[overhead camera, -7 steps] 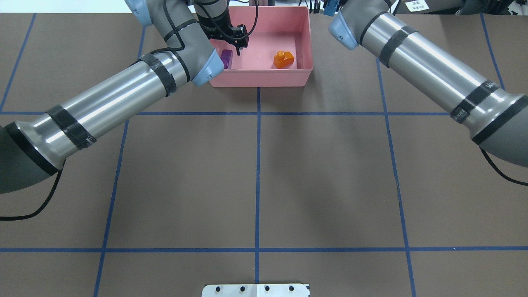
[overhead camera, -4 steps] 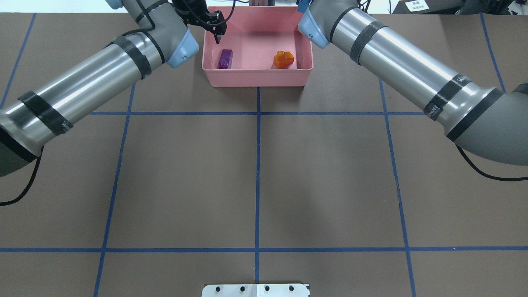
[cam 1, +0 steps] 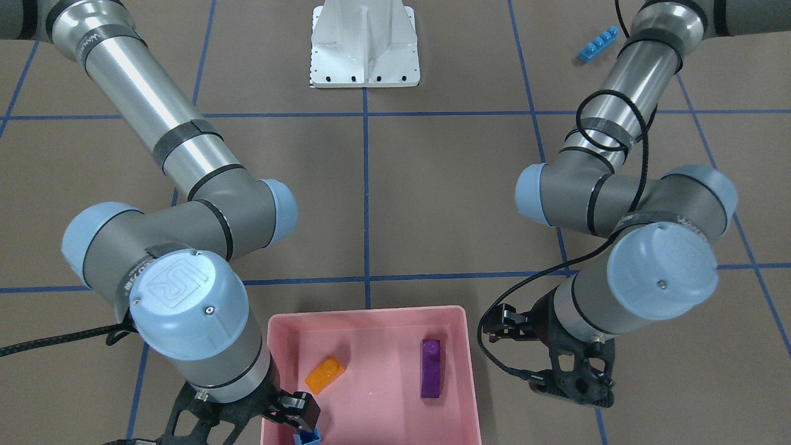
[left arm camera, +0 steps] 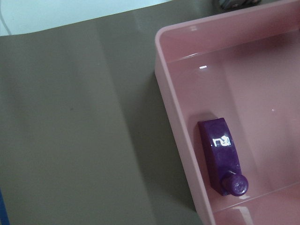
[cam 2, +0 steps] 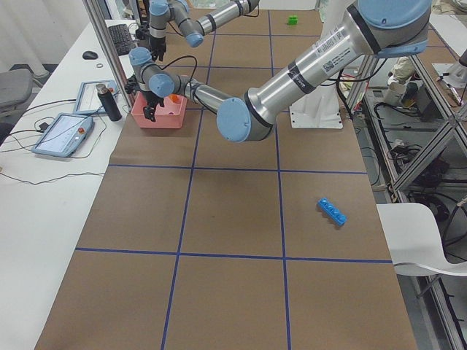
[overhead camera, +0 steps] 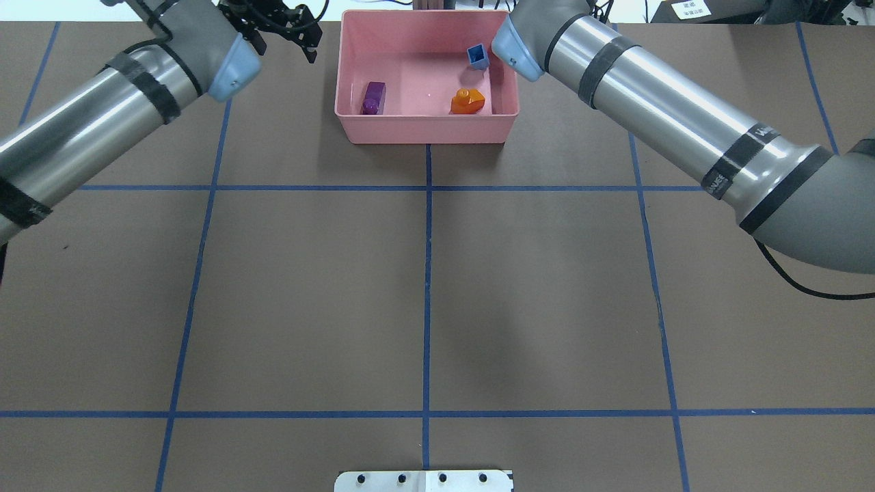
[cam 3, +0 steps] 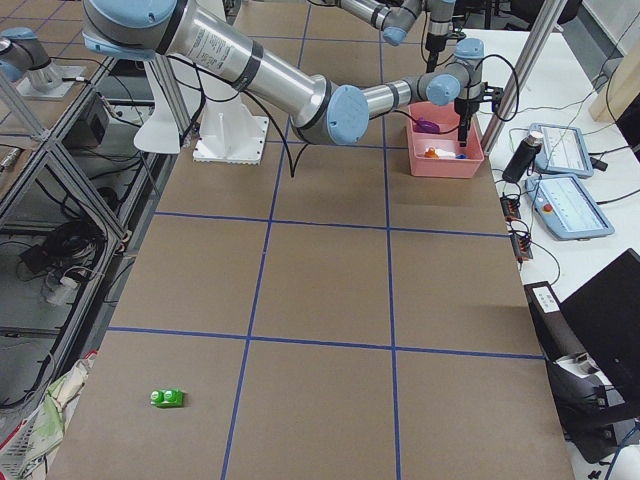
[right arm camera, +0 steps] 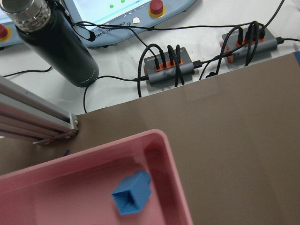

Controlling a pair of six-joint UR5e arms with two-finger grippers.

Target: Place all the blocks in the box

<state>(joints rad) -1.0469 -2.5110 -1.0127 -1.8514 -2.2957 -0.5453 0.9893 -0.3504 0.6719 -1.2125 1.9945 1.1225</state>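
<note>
The pink box (overhead camera: 424, 130) stands at the table's far middle. In it lie a purple brick (overhead camera: 373, 98), an orange brick (overhead camera: 467, 101) and a small blue cube (overhead camera: 477, 56), which is tilted in the far right corner. My right gripper (cam 1: 256, 426) hangs over that corner, open, with the cube (cam 1: 307, 437) just below one finger. The cube also shows in the right wrist view (right arm camera: 132, 192). My left gripper (overhead camera: 287, 42) is open and empty, just outside the box's left wall. A long blue brick (cam 1: 598, 44) and a green brick (cam 3: 167, 398) lie on the table far from the box.
The white metal base (overhead camera: 424, 480) sits at the table's near edge. Past the far edge are a black bottle (right arm camera: 56, 42), cable hubs (right arm camera: 168, 65), teach pendants (cam 3: 565, 205) and an aluminium post (right arm camera: 33, 124).
My left gripper has moved out of the box, leftward, leaving the purple brick inside. My right arm has swung in over the box's right side, and the blue cube now shows inside the box.
</note>
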